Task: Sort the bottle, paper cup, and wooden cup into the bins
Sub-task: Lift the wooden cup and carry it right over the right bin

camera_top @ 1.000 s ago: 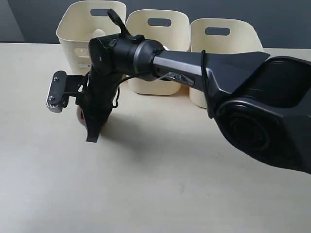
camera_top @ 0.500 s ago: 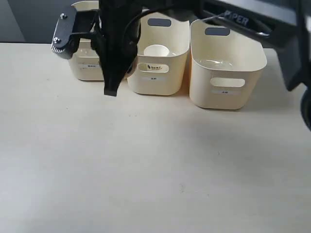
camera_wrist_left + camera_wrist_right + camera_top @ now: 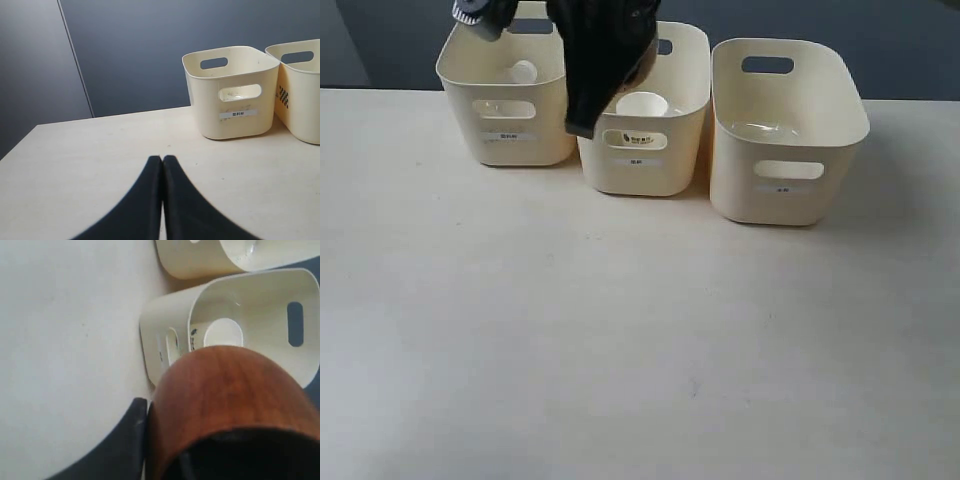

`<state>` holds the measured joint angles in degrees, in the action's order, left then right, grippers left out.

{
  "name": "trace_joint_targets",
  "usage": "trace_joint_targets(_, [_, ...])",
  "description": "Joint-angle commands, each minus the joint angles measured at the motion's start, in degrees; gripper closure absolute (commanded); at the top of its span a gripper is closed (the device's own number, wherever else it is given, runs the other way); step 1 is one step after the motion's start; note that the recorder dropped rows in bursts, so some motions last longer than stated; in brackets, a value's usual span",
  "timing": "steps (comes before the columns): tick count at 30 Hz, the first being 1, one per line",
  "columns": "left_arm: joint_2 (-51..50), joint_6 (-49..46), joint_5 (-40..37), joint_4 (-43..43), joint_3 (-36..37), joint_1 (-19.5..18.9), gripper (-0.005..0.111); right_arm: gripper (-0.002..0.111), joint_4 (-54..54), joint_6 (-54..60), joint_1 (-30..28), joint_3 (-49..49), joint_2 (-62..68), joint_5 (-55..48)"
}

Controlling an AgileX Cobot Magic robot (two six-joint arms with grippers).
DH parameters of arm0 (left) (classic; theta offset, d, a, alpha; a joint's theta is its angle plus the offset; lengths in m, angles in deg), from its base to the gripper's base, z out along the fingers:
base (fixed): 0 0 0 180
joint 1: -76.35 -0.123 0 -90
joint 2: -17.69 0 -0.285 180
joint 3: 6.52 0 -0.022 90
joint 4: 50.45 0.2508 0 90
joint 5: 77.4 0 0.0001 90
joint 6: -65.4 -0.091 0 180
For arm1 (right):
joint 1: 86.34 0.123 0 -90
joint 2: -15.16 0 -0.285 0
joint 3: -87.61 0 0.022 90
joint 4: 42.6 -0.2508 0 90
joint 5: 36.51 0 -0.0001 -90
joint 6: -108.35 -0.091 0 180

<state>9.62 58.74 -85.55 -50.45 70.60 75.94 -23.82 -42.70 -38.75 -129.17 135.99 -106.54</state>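
Observation:
My right gripper (image 3: 603, 75) hangs high over the front left of the middle bin (image 3: 680, 150). It is shut on the reddish-brown wooden cup (image 3: 235, 390), and one black finger (image 3: 127, 440) presses against the cup's side. In the exterior view the gripper hides most of the cup. The white paper cup (image 3: 641, 103) stands inside the middle bin, also visible in the right wrist view (image 3: 222, 332). The bottle's white cap (image 3: 523, 71) shows in the left bin (image 3: 520, 145). My left gripper (image 3: 162, 161) is shut on nothing, well above the table, out of the exterior view.
The right bin (image 3: 790, 200) stands beside the middle one, with only a faint clear glint inside. The left wrist view shows one bin (image 3: 230, 115) ahead and part of another (image 3: 300, 110) at the picture's edge. A dark wall runs behind the bins.
My right gripper has risen from the table with the wooden cup and moved back and right, from beside the left bin to above the middle bin. The arm has swung out of view.

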Motion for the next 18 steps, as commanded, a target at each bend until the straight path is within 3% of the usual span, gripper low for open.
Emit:
trace_joint_targets(1, [0.28, 0.08, 0.40, 0.00, 0.10, -0.03, 0.107, 0.109, 6.27, -2.72, -0.30, 5.37, -2.95, 0.07])
trace_joint_targets(10, [0.28, 0.08, 0.40, 0.00, 0.10, -0.03, 0.107, 0.109, 8.10, -6.65, -5.80, 15.95, -8.04, 0.07])
trace_joint_targets(18, [0.28, 0.08, 0.40, 0.00, 0.10, -0.03, 0.107, 0.109, 5.71, -7.03, -13.53, 25.94, -13.14, 10.22])
